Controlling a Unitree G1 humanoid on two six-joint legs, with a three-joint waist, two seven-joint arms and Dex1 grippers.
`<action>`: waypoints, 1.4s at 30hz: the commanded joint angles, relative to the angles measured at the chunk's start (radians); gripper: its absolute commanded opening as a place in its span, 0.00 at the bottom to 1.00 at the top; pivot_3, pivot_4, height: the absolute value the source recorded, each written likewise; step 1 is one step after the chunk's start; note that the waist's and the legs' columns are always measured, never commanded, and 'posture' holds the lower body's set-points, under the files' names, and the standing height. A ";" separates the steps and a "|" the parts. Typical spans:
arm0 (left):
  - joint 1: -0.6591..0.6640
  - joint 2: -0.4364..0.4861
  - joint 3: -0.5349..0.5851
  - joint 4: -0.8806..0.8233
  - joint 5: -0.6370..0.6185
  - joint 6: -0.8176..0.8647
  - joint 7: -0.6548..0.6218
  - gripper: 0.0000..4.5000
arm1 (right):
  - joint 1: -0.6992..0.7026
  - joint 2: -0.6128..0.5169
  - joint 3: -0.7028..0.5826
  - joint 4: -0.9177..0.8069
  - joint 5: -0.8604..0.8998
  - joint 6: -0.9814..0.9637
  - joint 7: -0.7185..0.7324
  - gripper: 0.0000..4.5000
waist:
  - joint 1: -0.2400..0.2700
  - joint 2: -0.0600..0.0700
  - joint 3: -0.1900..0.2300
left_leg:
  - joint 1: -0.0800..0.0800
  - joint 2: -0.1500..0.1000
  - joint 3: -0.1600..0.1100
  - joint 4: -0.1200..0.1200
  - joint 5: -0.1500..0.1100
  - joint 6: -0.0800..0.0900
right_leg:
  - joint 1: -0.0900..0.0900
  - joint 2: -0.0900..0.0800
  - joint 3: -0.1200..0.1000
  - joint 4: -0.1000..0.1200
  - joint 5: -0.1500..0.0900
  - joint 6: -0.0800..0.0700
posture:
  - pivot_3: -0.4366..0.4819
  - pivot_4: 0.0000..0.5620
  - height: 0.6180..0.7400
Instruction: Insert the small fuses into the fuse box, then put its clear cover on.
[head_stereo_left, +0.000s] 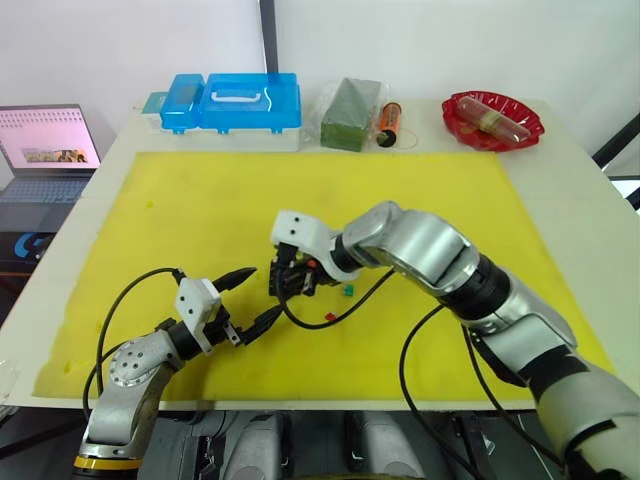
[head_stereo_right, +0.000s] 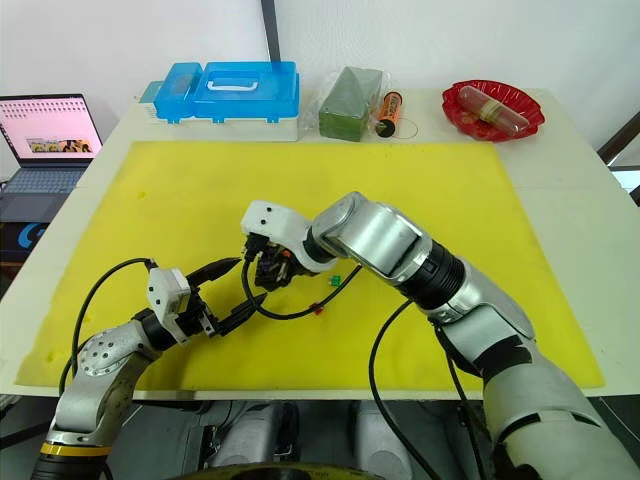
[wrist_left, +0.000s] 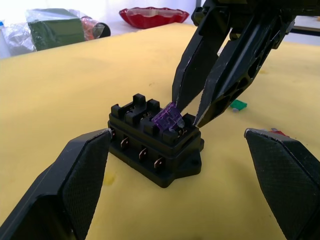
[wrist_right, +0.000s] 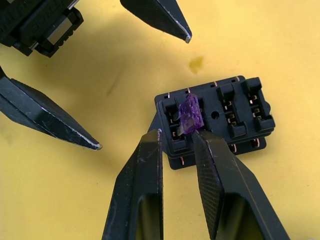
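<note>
in the left eye view, the yellow mat covers most of the table, and a wide bare stretch of mat lies all around the work spot. the blue case, a green packet and a red dish sit along the far edge, well away. the fuse box sits near the middle of the mat. the right gripper is right on top of it. the left gripper is just beside it, jaws spread wide. a green fuse and a red fuse lie loose on the mat close by.

in the left wrist view, the fuse box stands between the two wide-open left jaws, touching neither. a purple fuse sits tilted in an end slot, and the right jaws come down beside it.

in the right wrist view, the right jaws are a little apart, their tips at the purple fuse; whether they squeeze it is hard to tell. the other slots look empty.
</note>
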 joint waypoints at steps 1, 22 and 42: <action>-0.014 0.005 -0.002 -0.037 -0.013 0.001 0.005 1.00 | -0.020 -0.004 -0.031 -0.021 -0.004 -0.016 0.006 0.23 | 0.000 0.000 0.000 | 0.000 0.000 0.000 0.000 0.000 0.000 | 0.000 0.000 0.000 0.000 0.000 0.000 | 0.48 0.27 1.00; -0.004 0.004 0.011 -0.002 -0.012 -0.032 -0.021 1.00 | -0.059 -0.011 -0.066 -0.016 -0.017 -0.062 0.034 0.19 | 0.000 0.000 0.000 | 0.000 0.000 0.000 0.000 0.000 0.000 | 0.000 0.000 0.000 0.000 0.000 0.000 | 0.48 0.27 1.00; 0.008 0.003 0.008 0.034 -0.004 -0.071 -0.030 1.00 | -0.023 0.033 -0.035 0.054 -0.069 -0.112 0.022 0.01 | -0.001 0.000 0.000 | 0.000 0.000 0.000 0.000 0.000 0.000 | 0.000 0.000 0.000 0.000 0.000 0.000 | 0.48 0.27 1.00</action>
